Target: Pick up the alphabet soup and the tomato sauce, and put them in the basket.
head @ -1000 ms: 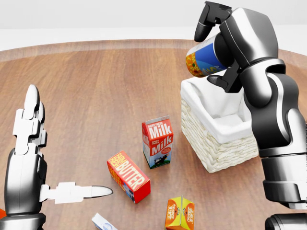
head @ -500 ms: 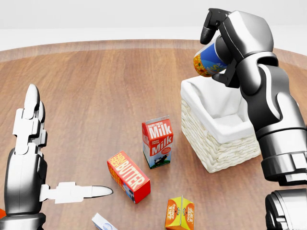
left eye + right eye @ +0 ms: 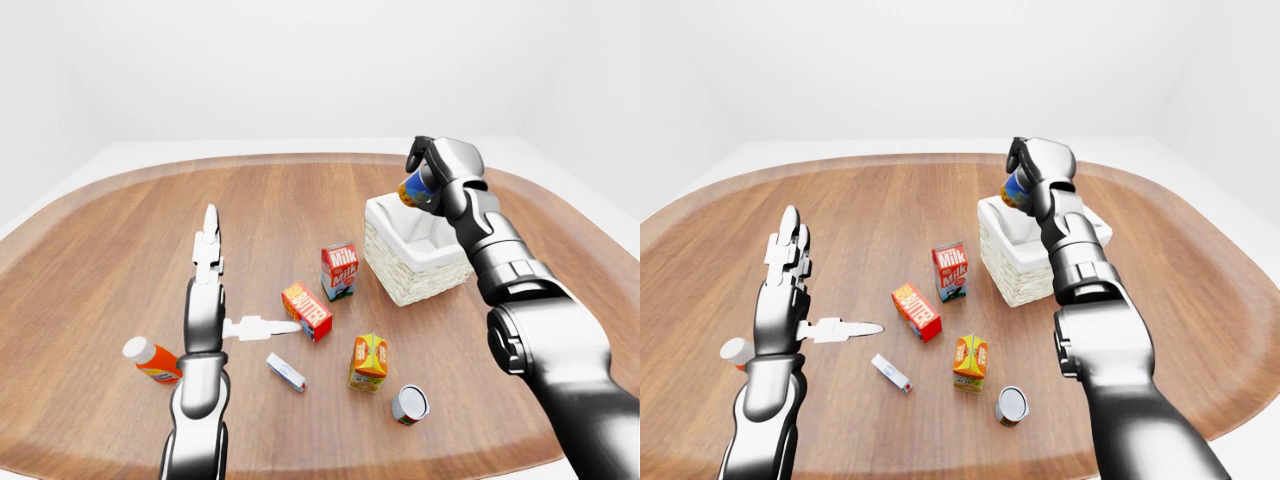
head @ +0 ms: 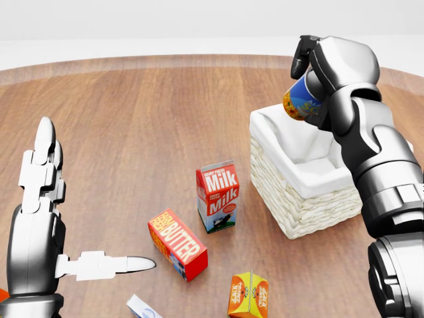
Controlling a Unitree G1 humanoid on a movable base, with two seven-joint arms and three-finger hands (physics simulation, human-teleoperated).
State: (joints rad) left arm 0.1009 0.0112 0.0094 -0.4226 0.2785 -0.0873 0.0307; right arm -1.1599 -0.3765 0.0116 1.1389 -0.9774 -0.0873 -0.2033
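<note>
In the upper right of the head view, the right hand point(image 4: 317, 73) grips a can point(image 4: 301, 99) above the basket point(image 4: 301, 199), and next should release it; the left hand point(image 4: 40, 218) is open, empty.

A bare simulated test room, not a lived-in home or kitchen: plain white walls point(image 3: 300, 70) and a white floor point(image 3: 80, 170) surround one broad, rounded wooden surface point(image 3: 120, 250), with no furniture or fittings (everything is evenly lit and spotless). Grocery items lie scattered on it like trial props: a milk carton point(image 4: 217, 197), a butter box point(image 4: 177, 244), a juice carton point(image 3: 369, 361) and a white-lined wicker basket point(image 4: 298, 199).
</note>
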